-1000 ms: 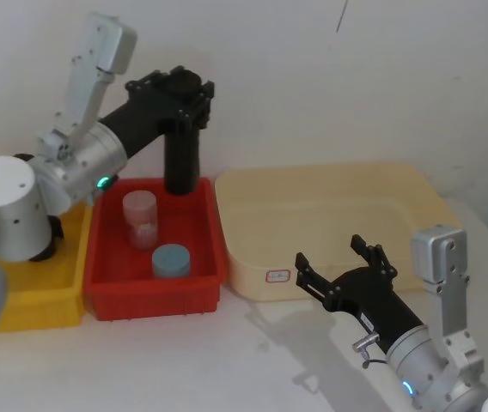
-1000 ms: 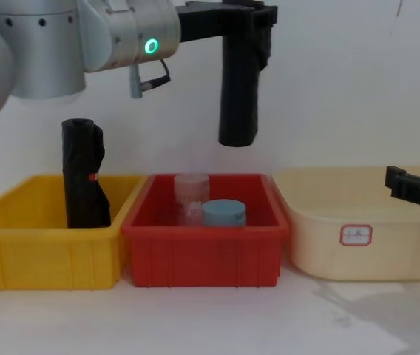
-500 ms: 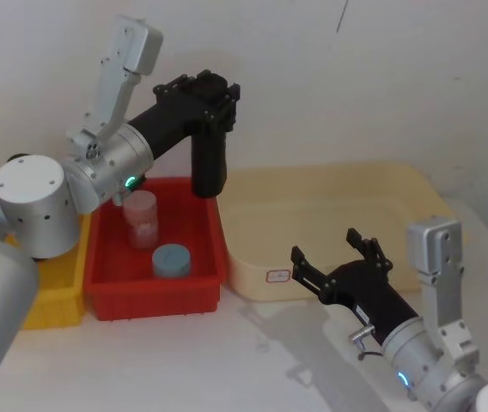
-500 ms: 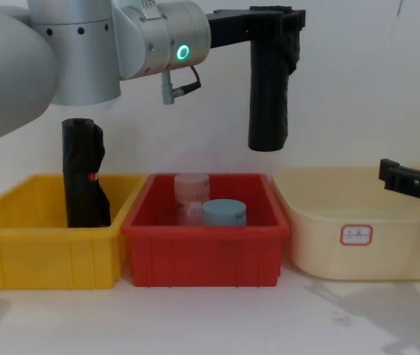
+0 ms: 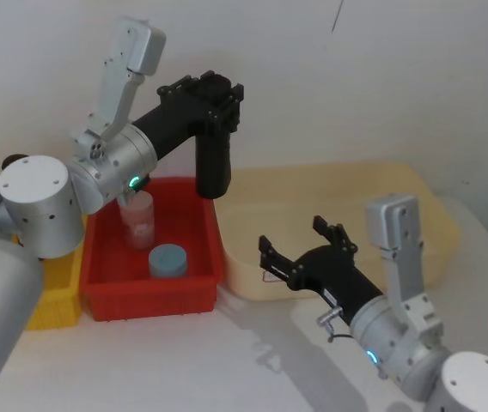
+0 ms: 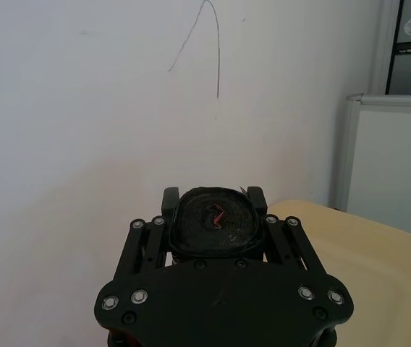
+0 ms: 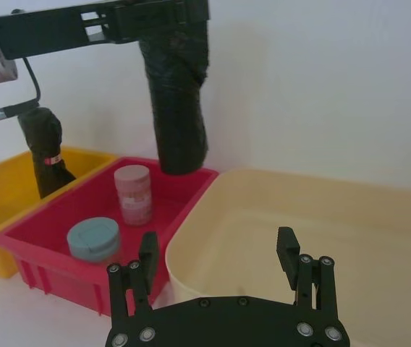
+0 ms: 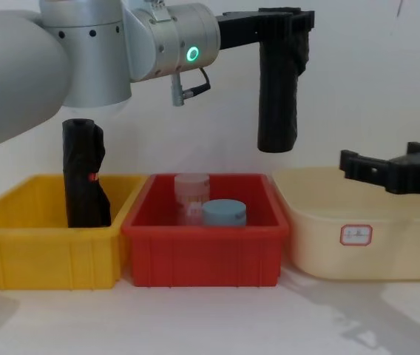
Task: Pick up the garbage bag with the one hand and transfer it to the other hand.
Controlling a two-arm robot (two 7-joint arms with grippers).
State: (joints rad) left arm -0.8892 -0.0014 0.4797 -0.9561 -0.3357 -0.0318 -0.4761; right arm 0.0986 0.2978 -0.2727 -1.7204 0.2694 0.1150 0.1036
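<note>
Lower centre-right, the right gripper [image 5: 291, 236] hovers empty, jaws wide, by the front rim of the cream tub [image 5: 416, 184]. The tub's red-bordered label [image 8: 356, 234] probably carries print, but none is legible. Upper left of centre, the left gripper [image 5: 214, 90] clamps the top of the garbage bag [image 5: 212, 167], which hangs upright above the right end of the red bin [image 5: 154, 296]. Pickup looks done; the handover next needs the open jaws brought round the roll's free lower part.

The left claw [image 8: 285, 21] grips the garbage bag [image 8: 276, 111] upright, high above the red bin's [image 8: 202, 255] right rim.
</note>
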